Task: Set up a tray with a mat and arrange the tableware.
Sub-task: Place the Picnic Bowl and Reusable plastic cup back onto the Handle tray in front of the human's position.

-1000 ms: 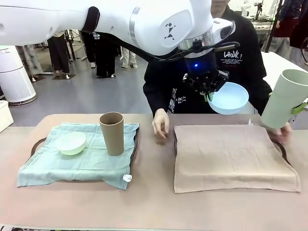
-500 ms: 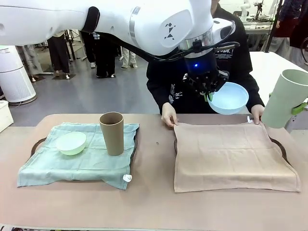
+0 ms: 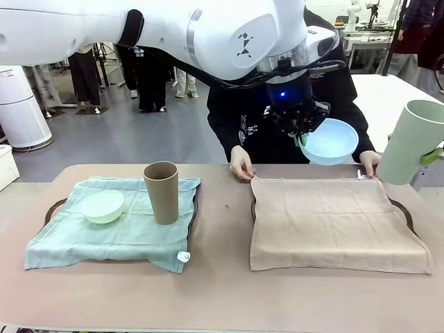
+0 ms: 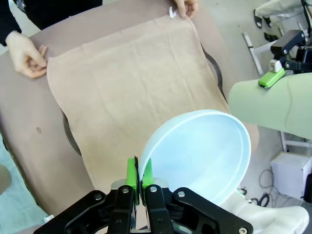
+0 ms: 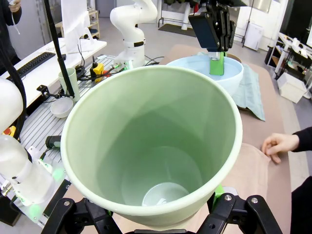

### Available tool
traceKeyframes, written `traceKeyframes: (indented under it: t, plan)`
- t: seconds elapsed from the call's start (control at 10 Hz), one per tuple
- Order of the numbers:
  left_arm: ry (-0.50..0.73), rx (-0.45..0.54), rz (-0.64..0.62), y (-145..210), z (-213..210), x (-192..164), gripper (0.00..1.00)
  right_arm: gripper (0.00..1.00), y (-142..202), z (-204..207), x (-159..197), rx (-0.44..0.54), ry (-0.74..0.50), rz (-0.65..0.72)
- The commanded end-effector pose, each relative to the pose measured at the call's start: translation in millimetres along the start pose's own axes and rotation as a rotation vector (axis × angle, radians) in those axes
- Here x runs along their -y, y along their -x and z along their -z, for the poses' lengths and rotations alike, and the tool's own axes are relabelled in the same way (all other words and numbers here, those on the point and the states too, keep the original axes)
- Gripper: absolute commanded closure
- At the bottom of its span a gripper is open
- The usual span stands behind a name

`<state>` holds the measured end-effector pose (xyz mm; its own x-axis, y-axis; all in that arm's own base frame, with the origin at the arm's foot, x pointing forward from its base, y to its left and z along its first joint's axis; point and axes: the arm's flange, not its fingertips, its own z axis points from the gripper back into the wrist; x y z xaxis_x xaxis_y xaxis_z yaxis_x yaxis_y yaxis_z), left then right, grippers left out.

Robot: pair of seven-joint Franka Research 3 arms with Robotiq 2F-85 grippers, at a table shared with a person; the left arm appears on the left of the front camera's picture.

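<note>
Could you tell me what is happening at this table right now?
A person's hands hold the far corners of a beige mat laid over the right-hand tray. The left gripper holds a light blue bowl by its rim in the air above that mat, and the right gripper holds a pale green cup up at the table's right edge. The other tray, under a green mat, already carries a pale green bowl and a brown cup.
</note>
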<state>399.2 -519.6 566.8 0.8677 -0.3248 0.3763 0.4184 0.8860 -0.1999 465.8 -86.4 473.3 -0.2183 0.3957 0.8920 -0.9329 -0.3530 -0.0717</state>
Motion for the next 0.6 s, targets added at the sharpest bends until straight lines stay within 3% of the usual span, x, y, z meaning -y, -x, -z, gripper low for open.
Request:
traceKeyframes:
  t: [0.0,0.5]
  plan:
    - [-0.012,-0.002,0.001,0.2,-2.7,-0.3,0.96,1.00,-2.6,-1.0,2.2,-0.003,0.002,0.012]
    - [-0.012,-0.002,0.001,0.2,-2.7,-0.3,0.96,1.00,-2.6,-1.0,2.2,-0.003,0.002,0.012]
